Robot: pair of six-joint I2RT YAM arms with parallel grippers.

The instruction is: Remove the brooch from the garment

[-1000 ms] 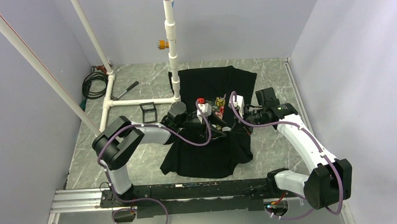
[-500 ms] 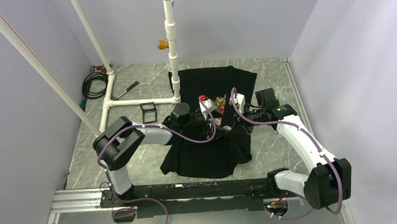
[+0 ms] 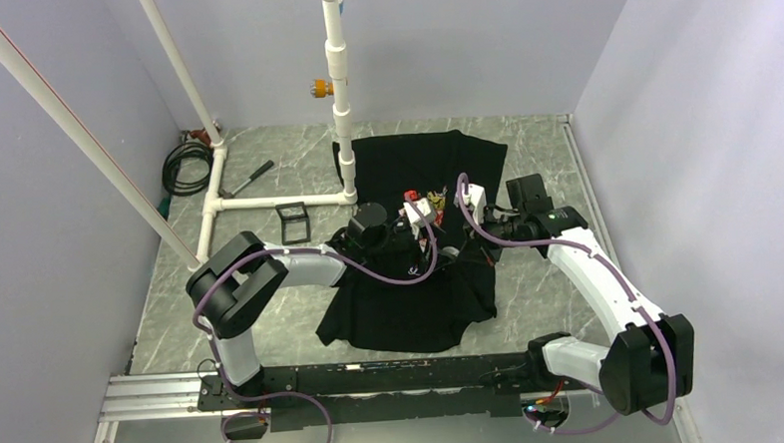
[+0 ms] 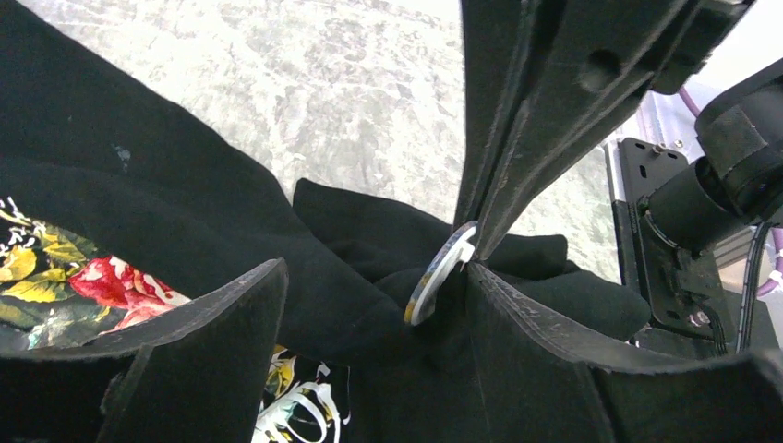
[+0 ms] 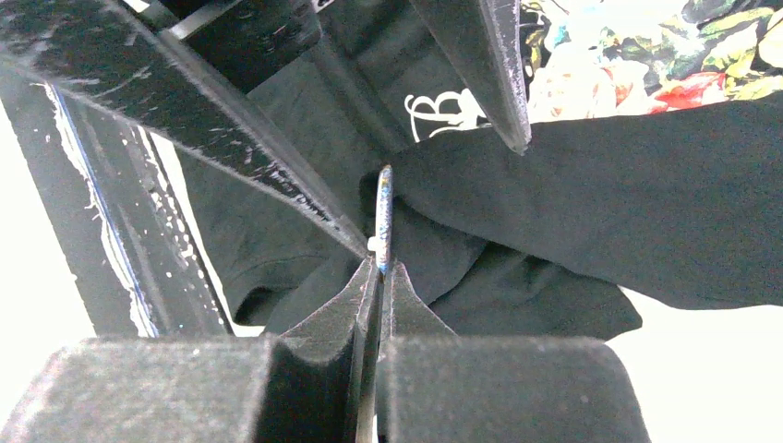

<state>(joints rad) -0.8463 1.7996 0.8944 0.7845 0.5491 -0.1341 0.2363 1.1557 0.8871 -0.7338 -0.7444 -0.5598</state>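
**Brooch pinched edge-on by the right end effector, above the bunched T-shirt**

Brooch (image 4: 441,272): in the left wrist view it shows as a thin disc seen almost on edge, and the two black fingers coming down from above are pressed together on its upper rim. Those fingers belong to the right end effector (image 5: 379,268), which is closed tight on the pin. Black cloth of the T-shirt (image 3: 411,301) puckers right up against the disc's back. Whether the pin is through the cloth cannot be told.

The left end effector (image 4: 374,277) is spread wide. Its fingers stand on either side of the raised fold, and the one nearer the brooch is just beside it.

The rose print (image 4: 111,286) lies flat to one side of the fold, and the pale cursive lettering (image 5: 439,111) is partly under a left finger.

From above, both wrists meet over the middle of the shirt and hide most of the print, with the brooch showing between them.

The shirt lies on a grey marbled worktop (image 3: 292,316). A white pipe frame (image 3: 341,104) has its upright at the shirt's far left edge. A coil of black cable (image 3: 181,163), a hammer-like tool (image 3: 249,178) and a small black square frame (image 3: 291,223) lie well apart to the left.
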